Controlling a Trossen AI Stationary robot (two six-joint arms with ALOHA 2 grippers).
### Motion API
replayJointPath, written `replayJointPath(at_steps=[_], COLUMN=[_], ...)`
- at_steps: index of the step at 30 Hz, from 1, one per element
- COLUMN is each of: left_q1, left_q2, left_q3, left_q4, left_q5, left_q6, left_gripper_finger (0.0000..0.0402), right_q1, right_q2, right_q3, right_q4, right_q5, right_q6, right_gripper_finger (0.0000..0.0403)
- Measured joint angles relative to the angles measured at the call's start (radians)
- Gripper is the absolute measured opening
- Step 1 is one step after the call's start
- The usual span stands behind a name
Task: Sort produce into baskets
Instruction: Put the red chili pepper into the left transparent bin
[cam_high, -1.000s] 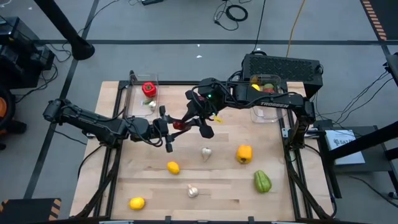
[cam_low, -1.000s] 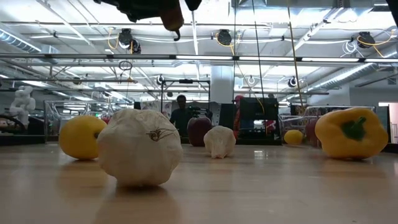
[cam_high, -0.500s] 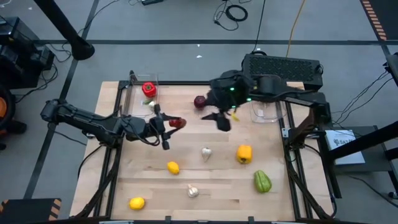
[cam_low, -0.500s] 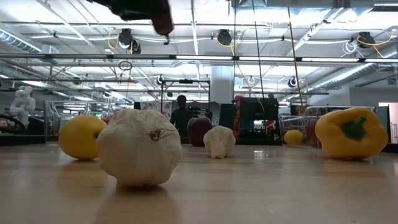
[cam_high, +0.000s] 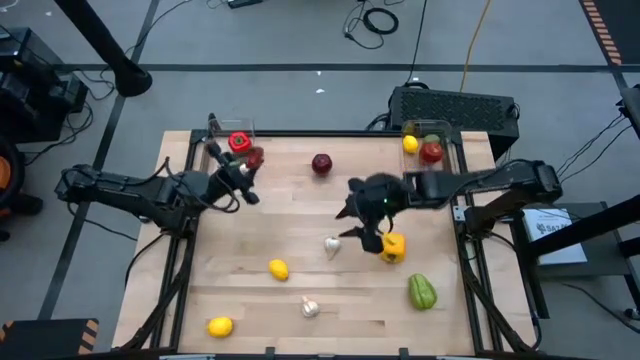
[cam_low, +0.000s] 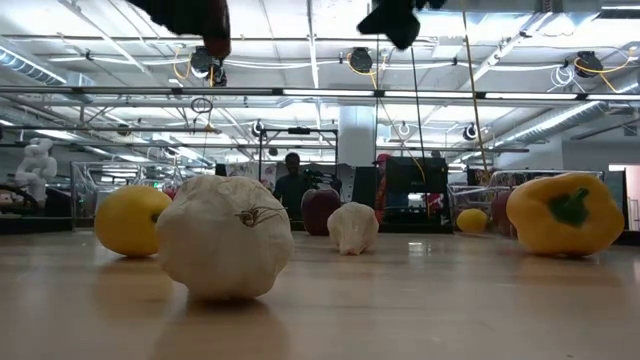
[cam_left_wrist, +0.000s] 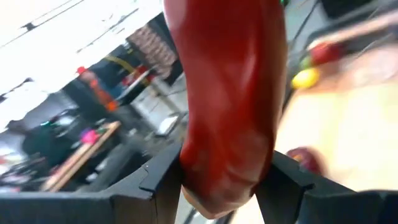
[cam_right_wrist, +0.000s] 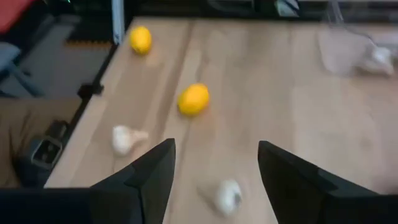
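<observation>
My left gripper (cam_high: 248, 165) is shut on a red chili (cam_left_wrist: 227, 106) above the table's far left, beside the left clear basket (cam_high: 215, 150), which holds a red pepper (cam_high: 240, 142). My right gripper (cam_high: 365, 228) is open and empty above the table's middle right, over a white garlic (cam_high: 331, 243) and beside a yellow pepper (cam_high: 394, 247). A red apple (cam_high: 321, 163) rests on the table at the far middle. The right clear basket (cam_high: 443, 135) holds a lemon (cam_high: 410, 143) and a red piece (cam_high: 431, 152). My left gripper pinches the red chili between its two fingers (cam_left_wrist: 163, 180), one on each side of the chili near one end (cam_left_wrist: 221, 183). The rest of the chili sticks out forward past the fingertips. The chili is lifted clear of the table.
On the near half lie two lemons (cam_high: 278, 269) (cam_high: 220, 326), another garlic (cam_high: 310, 308) and a green pepper (cam_high: 422, 292). A black box with cables (cam_high: 455, 105) stands behind the right basket. Bare wood shows between the apple and the garlic.
My left gripper has carried the chili from the table's middle toward the far left, up to the left basket. My right gripper has drawn away from the left gripper, first toward the right, then toward the near edge, and now hangs over the garlic and yellow pepper.
</observation>
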Motion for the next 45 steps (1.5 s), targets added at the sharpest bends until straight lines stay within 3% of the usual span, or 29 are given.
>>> replayJointPath(at_steps=[5,8,14,21,26,35,45], left_q1=[0.144,0.237,0.435,0.629,0.701,0.798,0.813], left_q2=[0.0,-0.001,0.0,0.003,0.034,0.16,0.31], left_q3=[0.0,0.0,0.0,0.0,0.0,0.0,0.0], left_q4=[-0.132,-0.208,-0.324,-0.452,-0.515,-0.608,-0.658], left_q5=[-0.004,0.0,0.154,0.256,0.425,0.435,0.467], left_q6=[-0.027,-0.142,-0.294,-0.492,-0.591,-0.704,-0.759], left_gripper_finger=[0.0173,0.0173,0.0173,0.0173,0.0173,0.0173,0.0174], right_q1=[0.034,0.037,0.038,0.039,0.039,0.039,0.039], right_q2=[0.002,0.006,0.003,0.0,0.0,0.0,0.001], right_q3=[-0.172,-0.193,-0.192,-0.192,-0.192,-0.192,-0.192], right_q4=[0.258,0.237,0.194,0.199,0.204,0.21,0.2], right_q5=[0.0,-0.005,-0.006,-0.007,-0.008,-0.008,-0.008], right_q6=[0.025,0.038,0.07,0.07,0.07,0.07,0.07], right_gripper_finger=[0.0215,0.0215,0.0215,0.0215,0.0215,0.0215,0.0215])
